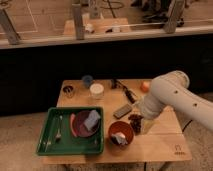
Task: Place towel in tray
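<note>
A green tray [47,145] lies on the front left of the wooden table [160,147]. In it are a dark red plate [77,129] with a blue-grey folded cloth [92,119] on it, which looks like the towel, and a fork [59,128]. My gripper [135,120] is a pale shape at the end of the white arm [167,95]. It hangs low over the table, right of the tray and just above and right of a red bowl [121,133]. The bowl holds a small white and blue thing.
A flat grey object [122,110] lies left of the gripper. At the back of the table stand a white cup [96,90], a blue cup [87,80], a small dark can [68,91], a black utensil [126,91] and an orange fruit [145,86]. A railing runs behind.
</note>
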Controlling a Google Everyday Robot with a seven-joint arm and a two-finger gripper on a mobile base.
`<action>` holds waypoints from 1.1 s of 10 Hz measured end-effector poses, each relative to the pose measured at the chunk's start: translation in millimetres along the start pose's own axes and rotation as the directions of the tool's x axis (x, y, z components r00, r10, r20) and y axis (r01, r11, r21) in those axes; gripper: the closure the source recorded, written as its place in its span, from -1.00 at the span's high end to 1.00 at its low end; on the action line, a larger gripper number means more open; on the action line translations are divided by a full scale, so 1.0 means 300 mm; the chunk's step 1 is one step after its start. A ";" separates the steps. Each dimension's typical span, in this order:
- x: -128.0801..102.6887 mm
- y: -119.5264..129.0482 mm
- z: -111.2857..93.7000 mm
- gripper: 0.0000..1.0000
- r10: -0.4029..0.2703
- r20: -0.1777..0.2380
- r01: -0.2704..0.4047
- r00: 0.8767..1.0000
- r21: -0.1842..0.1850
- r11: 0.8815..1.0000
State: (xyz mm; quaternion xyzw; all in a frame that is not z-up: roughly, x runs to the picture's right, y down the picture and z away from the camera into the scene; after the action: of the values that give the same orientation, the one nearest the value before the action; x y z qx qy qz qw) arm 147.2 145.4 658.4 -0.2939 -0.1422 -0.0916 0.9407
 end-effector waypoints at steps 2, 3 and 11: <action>-0.071 -0.003 0.104 0.60 -0.078 0.040 0.080 0.996 -0.061 0.995; -0.078 0.001 0.150 0.60 -0.096 0.057 0.100 0.994 -0.080 0.992; -0.155 0.035 0.288 0.12 -0.172 0.119 0.189 0.978 -0.152 0.970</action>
State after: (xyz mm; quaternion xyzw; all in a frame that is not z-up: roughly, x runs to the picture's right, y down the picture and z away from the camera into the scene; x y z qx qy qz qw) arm 87.6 208.1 705.9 -0.3598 -0.2098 -0.1726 0.8926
